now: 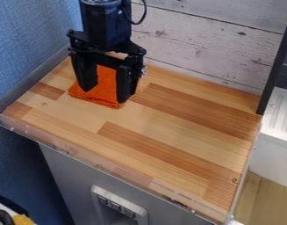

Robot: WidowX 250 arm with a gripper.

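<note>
Note black gripper (106, 93) between ten and eleven o'clock over wooden worktop (169, 116), pointing down, jaws wide apart, gripping nothing. Locate orange cloth (105, 82) on worktop at same bearing, partly visible between jaws. Cannot tell whether touching.

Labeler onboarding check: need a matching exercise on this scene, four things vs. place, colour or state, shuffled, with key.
1. cloth
2. gripper
3. plank wall
4. wooden top

A. whitish, behind the work surface
B. light and darker brown strips
C. bright orange
D. black, jaws apart

Pairs: 1-C, 2-D, 3-A, 4-B
</note>
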